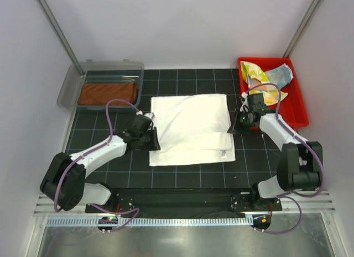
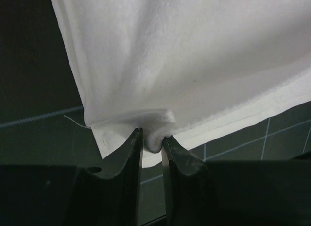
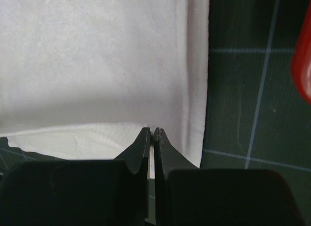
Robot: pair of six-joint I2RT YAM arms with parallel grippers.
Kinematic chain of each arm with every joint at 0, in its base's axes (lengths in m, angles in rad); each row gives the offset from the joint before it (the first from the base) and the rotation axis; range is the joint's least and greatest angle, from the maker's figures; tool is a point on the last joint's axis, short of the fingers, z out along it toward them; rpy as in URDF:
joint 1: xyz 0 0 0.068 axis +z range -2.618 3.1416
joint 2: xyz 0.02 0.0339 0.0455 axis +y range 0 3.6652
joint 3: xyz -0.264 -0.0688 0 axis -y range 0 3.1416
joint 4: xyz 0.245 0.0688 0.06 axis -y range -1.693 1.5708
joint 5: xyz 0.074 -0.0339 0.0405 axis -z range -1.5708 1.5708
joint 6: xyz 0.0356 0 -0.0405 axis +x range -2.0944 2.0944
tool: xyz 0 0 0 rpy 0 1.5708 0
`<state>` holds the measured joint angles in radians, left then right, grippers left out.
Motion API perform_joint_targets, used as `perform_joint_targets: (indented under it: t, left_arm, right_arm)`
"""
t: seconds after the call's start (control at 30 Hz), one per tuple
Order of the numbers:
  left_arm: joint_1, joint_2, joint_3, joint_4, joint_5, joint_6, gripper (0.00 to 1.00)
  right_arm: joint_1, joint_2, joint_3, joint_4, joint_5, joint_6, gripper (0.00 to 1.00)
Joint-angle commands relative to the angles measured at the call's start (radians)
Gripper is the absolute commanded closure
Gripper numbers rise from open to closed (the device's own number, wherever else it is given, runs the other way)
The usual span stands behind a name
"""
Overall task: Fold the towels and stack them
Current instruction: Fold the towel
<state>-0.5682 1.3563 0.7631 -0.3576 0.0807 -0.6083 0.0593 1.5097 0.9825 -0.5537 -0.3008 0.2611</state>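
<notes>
The brown towel point(image 1: 107, 93) is folded in the grey bin point(image 1: 66, 91) far left; the white towel point(image 1: 191, 130) lies in the middle, part folded I'd say. The left claw point(image 2: 151, 137) is part open at its left edge, and the right claw point(image 3: 151, 133) is pinched tight on its right edge. The other towels point(image 1: 265, 80) sit crumpled in the red bin point(image 1: 298, 110) far right, so plenty left.

Black grid mat point(image 1: 188, 177): white towel point(image 1: 191, 127), grey bin point(image 1: 72, 85), red bin point(image 1: 298, 110)
</notes>
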Motion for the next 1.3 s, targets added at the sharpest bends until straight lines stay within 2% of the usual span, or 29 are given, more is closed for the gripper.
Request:
perform_joint_targets:
  t: [0.0,0.03,0.2,0.23,0.27,0.3,0.37,0.4,0.43,0.57,0.67,0.73,0.83,0.9,0.93,0.97,1.07,1.13,1.2,1.27]
  left_arm:
    - [-0.015,-0.06,-0.095,0.035,0.027,-0.062,0.74]
    - [-0.027,-0.092,-0.111,0.048,0.039,-0.071,0.72]
    - [-0.038,-0.229,-0.192,0.022,-0.01,-0.134,0.62]
    - [-0.038,-0.277,-0.2,0.014,-0.034,-0.14,0.58]
    - [-0.038,-0.298,-0.203,0.002,-0.042,-0.156,0.49]
    - [-0.038,-0.318,-0.203,-0.027,-0.053,-0.16,0.48]
    - [-0.038,-0.365,-0.206,-0.047,-0.071,-0.166,0.53]
    - [-0.038,-0.378,-0.206,-0.066,-0.071,-0.177,0.53]
    - [-0.038,-0.388,-0.2,-0.075,-0.105,-0.182,0.52]
    - [-0.038,-0.407,-0.139,-0.119,-0.24,-0.166,0.39]
    - [-0.036,-0.37,-0.046,-0.123,-0.282,-0.128,0.32]
    - [-0.036,-0.292,0.02,-0.101,-0.257,-0.088,0.31]
    - [-0.036,-0.14,0.142,-0.069,-0.115,-0.051,0.34]
    - [-0.038,-0.044,0.189,-0.031,0.05,-0.054,0.43]
    - [-0.047,-0.025,0.188,-0.009,0.082,-0.064,0.47]
    - [-0.055,-0.01,0.182,0.023,0.096,-0.085,0.48]
    - [-0.081,0.018,0.125,0.055,0.051,-0.111,0.47]
    - [-0.079,0.052,0.123,0.052,-0.039,-0.104,0.44]
    - [-0.058,0.087,0.183,0.019,-0.07,-0.05,0.44]
    - [-0.02,0.16,0.324,-0.022,-0.126,0.002,0.43]
  right_arm:
    - [0.005,-0.097,-0.128,0.029,0.09,0.081,0.93]
    - [0.007,-0.149,-0.19,0.046,0.083,0.09,0.87]
    - [0.005,-0.354,-0.341,0.1,0.025,0.173,0.85]
    - [0.005,-0.434,-0.353,0.095,0.023,0.184,0.82]
    - [0.007,-0.469,-0.364,0.089,0.019,0.194,0.8]
    - [0.005,-0.505,-0.387,0.084,-0.01,0.223,0.77]
    - [0.005,-0.607,-0.416,0.1,-0.064,0.259,0.71]
    - [0.007,-0.637,-0.447,0.121,-0.084,0.297,0.65]
    - [0.007,-0.661,-0.462,0.136,-0.148,0.314,0.64]
    - [0.007,-0.738,-0.504,0.187,-0.224,0.351,0.64]
    - [0.007,-0.718,-0.469,0.175,-0.186,0.313,0.64]
    - [0.007,-0.665,-0.412,0.158,-0.173,0.293,0.64]
    - [0.007,-0.593,-0.332,0.123,-0.13,0.277,0.64]
    - [0.007,-0.553,-0.308,0.132,-0.12,0.283,0.64]
    - [0.007,-0.536,-0.303,0.136,-0.12,0.283,0.64]
    - [0.007,-0.517,-0.3,0.132,-0.116,0.276,0.64]
    - [0.005,-0.422,-0.259,0.081,-0.012,0.265,0.64]
    - [0.007,-0.346,-0.203,0.093,0.067,0.241,0.63]
    - [0.007,-0.281,-0.101,0.095,0.147,0.216,0.62]
    - [0.005,-0.19,-0.029,0.121,0.181,0.202,0.62]
